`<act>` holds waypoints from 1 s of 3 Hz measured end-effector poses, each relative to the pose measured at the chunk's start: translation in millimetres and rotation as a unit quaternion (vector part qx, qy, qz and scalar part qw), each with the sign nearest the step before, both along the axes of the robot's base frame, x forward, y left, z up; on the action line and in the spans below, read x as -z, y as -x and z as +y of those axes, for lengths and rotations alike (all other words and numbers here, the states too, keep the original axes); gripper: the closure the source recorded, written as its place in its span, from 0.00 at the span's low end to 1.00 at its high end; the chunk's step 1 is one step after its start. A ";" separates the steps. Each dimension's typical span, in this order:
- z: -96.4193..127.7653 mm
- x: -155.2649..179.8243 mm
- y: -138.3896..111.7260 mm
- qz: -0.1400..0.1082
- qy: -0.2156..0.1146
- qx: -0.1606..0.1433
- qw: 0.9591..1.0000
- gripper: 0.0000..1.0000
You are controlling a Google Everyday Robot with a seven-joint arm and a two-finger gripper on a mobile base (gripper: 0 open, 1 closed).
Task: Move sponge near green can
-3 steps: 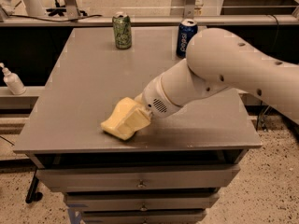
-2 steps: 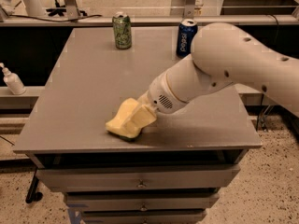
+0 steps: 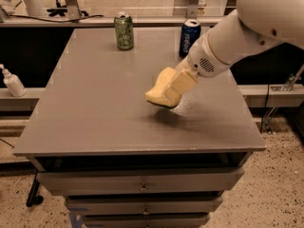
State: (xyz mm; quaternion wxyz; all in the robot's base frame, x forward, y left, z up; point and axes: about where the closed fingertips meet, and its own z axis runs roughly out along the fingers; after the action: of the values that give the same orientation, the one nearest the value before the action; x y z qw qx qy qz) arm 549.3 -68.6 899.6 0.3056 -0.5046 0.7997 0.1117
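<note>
The claw [image 3: 176, 88], clamped on the sponge [image 3: 159, 90], holds it just above the desk [image 3: 95, 108], right of centre, with a shadow beneath. From the claw the green can [image 3: 124, 31] stands well apart at eleven o'clock, near the far edge. The blue can [image 3: 189, 37], at twelve, is nearer.

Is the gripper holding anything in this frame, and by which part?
Yes. The gripper is closed on the sponge, gripping the end nearer the arm. The sponge appears to hang just above the table, with its shadow beneath.
</note>
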 end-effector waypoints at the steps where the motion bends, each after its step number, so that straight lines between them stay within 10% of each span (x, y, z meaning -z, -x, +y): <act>1: 1.1 0.6 -0.8 0.000 -0.004 0.003 1.000 1.00; 3: 14.8 10.5 -52.7 -0.025 -0.049 0.019 0.998 1.00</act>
State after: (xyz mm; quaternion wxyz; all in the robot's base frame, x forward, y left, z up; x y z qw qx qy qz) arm 602.1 -53.8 889.1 0.3515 -0.4760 0.7952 0.1323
